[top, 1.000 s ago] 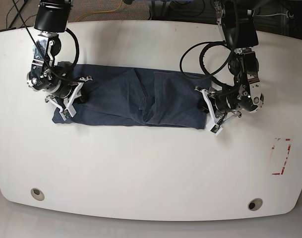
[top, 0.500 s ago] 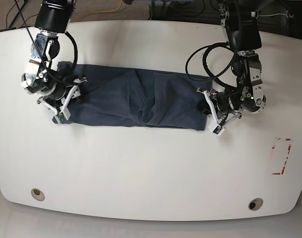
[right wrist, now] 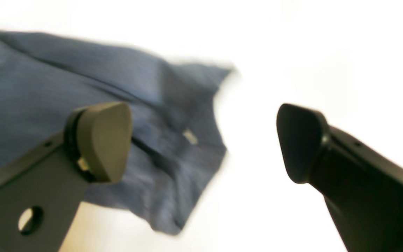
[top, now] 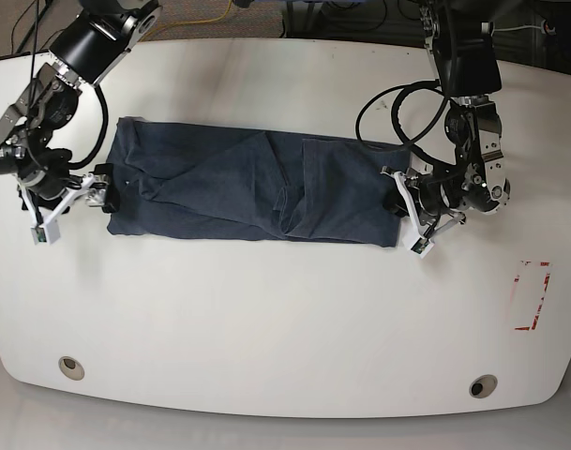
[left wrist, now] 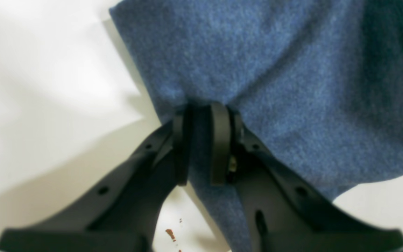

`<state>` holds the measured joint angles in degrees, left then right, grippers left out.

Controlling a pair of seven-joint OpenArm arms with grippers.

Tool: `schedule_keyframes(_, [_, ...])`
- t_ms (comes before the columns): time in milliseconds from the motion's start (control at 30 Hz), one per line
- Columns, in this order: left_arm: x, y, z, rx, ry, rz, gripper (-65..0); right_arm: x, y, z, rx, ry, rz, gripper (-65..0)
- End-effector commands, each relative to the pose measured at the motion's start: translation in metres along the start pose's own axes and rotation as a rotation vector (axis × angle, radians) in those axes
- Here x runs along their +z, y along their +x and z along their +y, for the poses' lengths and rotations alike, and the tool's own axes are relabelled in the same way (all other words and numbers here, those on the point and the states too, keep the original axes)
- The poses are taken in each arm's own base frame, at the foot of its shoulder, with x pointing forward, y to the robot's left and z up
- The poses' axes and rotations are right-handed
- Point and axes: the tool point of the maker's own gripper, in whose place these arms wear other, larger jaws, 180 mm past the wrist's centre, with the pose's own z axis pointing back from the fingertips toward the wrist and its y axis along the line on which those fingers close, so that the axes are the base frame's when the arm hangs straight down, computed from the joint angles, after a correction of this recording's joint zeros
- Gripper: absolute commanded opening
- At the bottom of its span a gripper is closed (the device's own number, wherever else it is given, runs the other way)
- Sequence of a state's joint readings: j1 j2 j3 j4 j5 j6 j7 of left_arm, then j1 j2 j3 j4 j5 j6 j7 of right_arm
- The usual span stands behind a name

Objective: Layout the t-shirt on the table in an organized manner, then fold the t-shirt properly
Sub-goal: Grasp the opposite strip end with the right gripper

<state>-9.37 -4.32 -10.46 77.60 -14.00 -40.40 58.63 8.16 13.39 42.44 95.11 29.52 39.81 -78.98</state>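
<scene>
One gripper, the left gripper [left wrist: 201,140], pinches the blurred t-shirt [top: 257,187]; the right gripper [right wrist: 205,140] gapes.

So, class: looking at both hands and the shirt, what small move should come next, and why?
Probably lower the right hand and grip the cloth: the left hand pinches the t-shirt edge, while the right hand is open and off the cloth, which lies in a band on the table.

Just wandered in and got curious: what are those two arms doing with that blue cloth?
They are handling a t-shirt lying as a long band across the white table. The left gripper is pinching one end of the fabric. The right gripper is wide open beside the other end, holding nothing. The folding isn't finished.
</scene>
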Motion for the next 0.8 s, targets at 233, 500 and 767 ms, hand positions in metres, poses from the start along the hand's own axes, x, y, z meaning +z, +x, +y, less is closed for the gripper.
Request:
schedule_keyframes(233, [0.002, -0.011, 0.009, -0.016, 0.041, 0.07, -57.4, -0.015, -0.012, -0.012, -0.144, 0.124, -0.004, -2.1])
schedule_keyframes(500, [0.005, -0.013, 0.015, -0.022, 0.054, 0.078, -57.4, -0.027, -0.032, -0.01, -0.212, 0.163, 0.019, -2.1])
schedule_keyframes(767, [0.005, -0.013, 0.016, -0.022, 0.056, 0.079, -57.4, -0.03, -0.041, -0.007, -0.228, 0.172, 0.014, -2.1])
